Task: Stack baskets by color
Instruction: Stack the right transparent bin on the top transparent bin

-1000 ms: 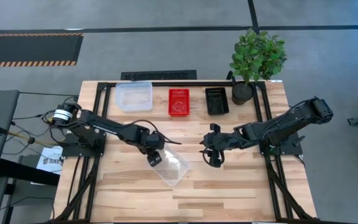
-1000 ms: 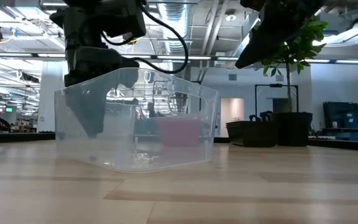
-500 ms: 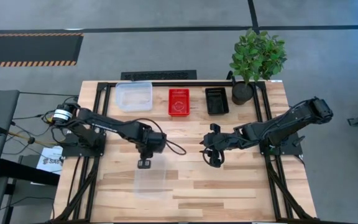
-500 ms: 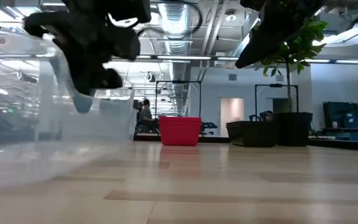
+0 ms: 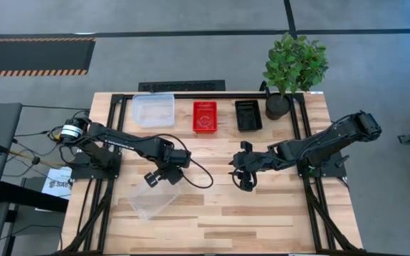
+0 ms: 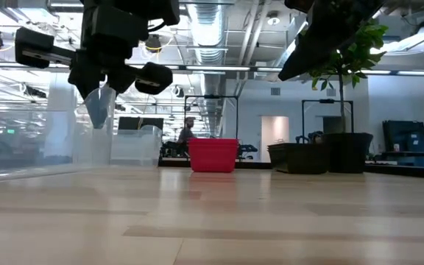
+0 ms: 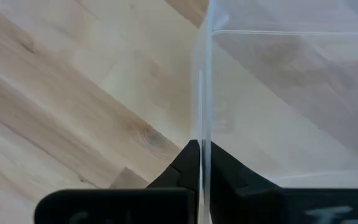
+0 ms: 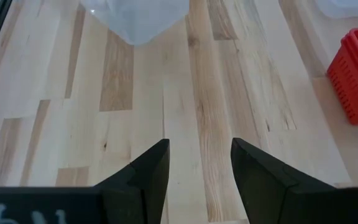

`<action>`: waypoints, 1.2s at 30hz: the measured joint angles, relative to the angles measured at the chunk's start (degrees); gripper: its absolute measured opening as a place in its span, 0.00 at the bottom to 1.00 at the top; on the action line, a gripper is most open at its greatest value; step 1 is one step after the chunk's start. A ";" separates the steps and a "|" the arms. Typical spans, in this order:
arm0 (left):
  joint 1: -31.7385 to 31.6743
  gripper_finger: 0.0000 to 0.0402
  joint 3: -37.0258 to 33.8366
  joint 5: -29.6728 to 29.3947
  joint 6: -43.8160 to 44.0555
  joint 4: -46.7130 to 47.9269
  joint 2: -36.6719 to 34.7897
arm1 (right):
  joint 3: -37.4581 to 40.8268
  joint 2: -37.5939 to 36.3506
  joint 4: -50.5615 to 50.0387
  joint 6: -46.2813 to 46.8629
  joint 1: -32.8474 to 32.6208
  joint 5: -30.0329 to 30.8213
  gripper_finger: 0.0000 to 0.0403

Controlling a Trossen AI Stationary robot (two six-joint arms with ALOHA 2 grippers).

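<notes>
so four baskets here; a clear translucent basket (image 5: 153, 201) sits out on the near-left part of the bench, turned at an angle, one wall pinched in the left pincer (image 5: 153, 176), which is clamped tight on that thin wall (image 7: 205, 93); hard to say if it's fully resting or tipped a bit; a second clear basket (image 5: 154, 110) lies flat at the far edge; just right of it a red mesh basket (image 5: 205, 116), upright; then a black mesh basket (image 5: 248, 115) beside that, all three in a row, apart from each other
</notes>
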State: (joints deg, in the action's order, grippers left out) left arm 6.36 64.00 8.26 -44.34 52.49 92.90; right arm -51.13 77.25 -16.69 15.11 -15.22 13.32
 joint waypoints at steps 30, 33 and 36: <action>3.07 0.58 13.34 -9.94 52.47 14.60 -2.36 | 0.93 -0.02 1.47 -0.23 0.00 0.24 0.47; 4.58 0.58 11.06 -10.74 61.56 18.95 -4.88 | 2.13 0.00 2.62 -0.65 0.00 0.20 0.47; 6.67 0.58 6.60 -11.49 70.13 18.79 -8.55 | 2.37 -0.01 2.71 -0.63 0.51 0.04 0.47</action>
State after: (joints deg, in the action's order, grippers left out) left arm 13.03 70.60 -3.23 25.79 71.28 84.35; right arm -48.76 77.24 -13.98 14.48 -14.72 13.37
